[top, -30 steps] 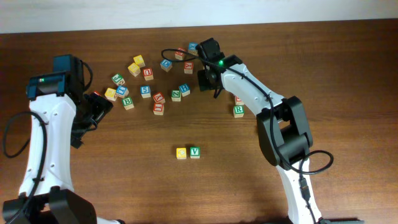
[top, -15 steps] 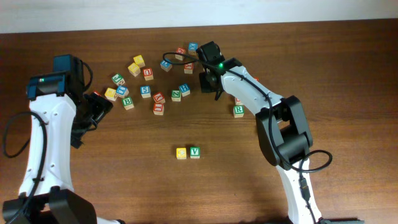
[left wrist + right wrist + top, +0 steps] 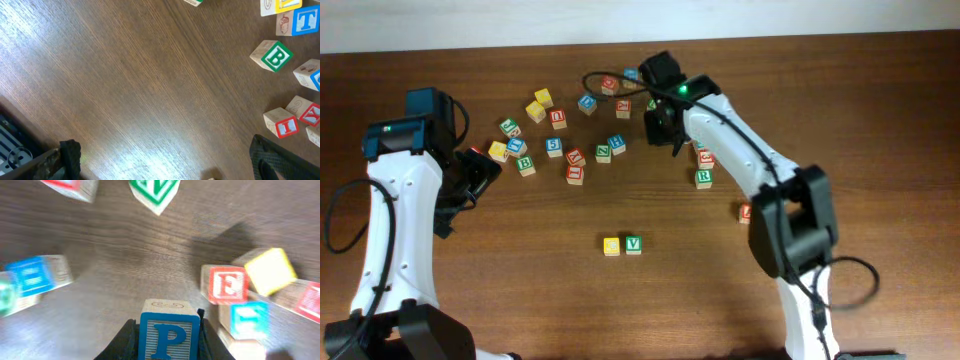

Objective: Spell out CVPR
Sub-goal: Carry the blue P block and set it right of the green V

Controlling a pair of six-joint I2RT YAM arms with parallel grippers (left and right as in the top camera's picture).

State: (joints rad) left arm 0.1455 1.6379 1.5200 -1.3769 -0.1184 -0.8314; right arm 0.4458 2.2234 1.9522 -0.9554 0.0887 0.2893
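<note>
My right gripper (image 3: pixel 169 341) is shut on a wooden block with a blue P (image 3: pixel 169 330), one jaw on each side of it. From overhead, that gripper (image 3: pixel 662 122) hangs over the right end of the block cluster and hides the P block. A yellow C block (image 3: pixel 611 245) and a green V block (image 3: pixel 634 244) sit side by side at the table's centre front. A green R block (image 3: pixel 704 178) lies right of the cluster. My left gripper (image 3: pixel 480 175) stands open over bare wood, left of the cluster; its fingers (image 3: pixel 70 159) have nothing between them.
Several lettered blocks lie in an arc at the back (image 3: pixel 555 147). A red E block (image 3: pixel 227 284), a yellow block (image 3: pixel 270 271) and a blue block (image 3: pixel 155 192) lie close round the held P. A green B block (image 3: pixel 275 56) lies near my left gripper. A lone red block (image 3: pixel 745 211) lies beside the right arm.
My right gripper has closed onto the P block, and its arm has swung a little to the right. The left arm has stayed still.
</note>
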